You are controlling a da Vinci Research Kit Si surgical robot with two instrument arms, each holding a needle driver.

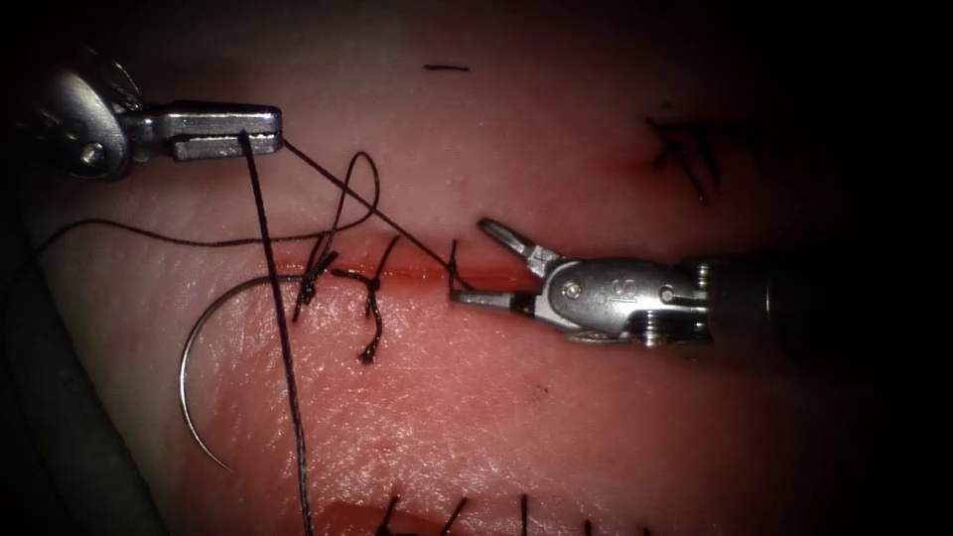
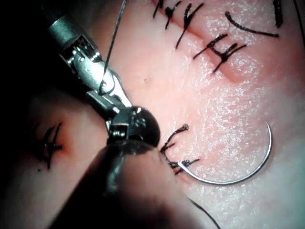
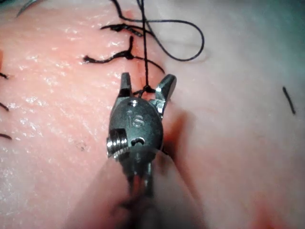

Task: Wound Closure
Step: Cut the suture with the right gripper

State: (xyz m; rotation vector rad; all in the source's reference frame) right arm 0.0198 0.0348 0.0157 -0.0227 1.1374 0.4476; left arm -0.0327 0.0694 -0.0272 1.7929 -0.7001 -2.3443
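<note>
Steel needle (image 1: pixel 204 367) free on tissue (image 1: pixel 516 417) | left end effector (image 1: pixel 260 131) clamps thread (image 1: pixel 273 298) | right end effector (image 1: pixel 476 263) wide

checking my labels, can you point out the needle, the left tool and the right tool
needle (image 1: pixel 194 337): endoscope view, mid-curve, lying on the tissue.
left tool (image 1: pixel 260 129): endoscope view, jaw tips shut on thread.
right tool (image 1: pixel 475 262): endoscope view, between its open jaw tips.

Needle (image 1: pixel 204 372) on tissue (image 1: pixel 556 427), leftward.
</note>
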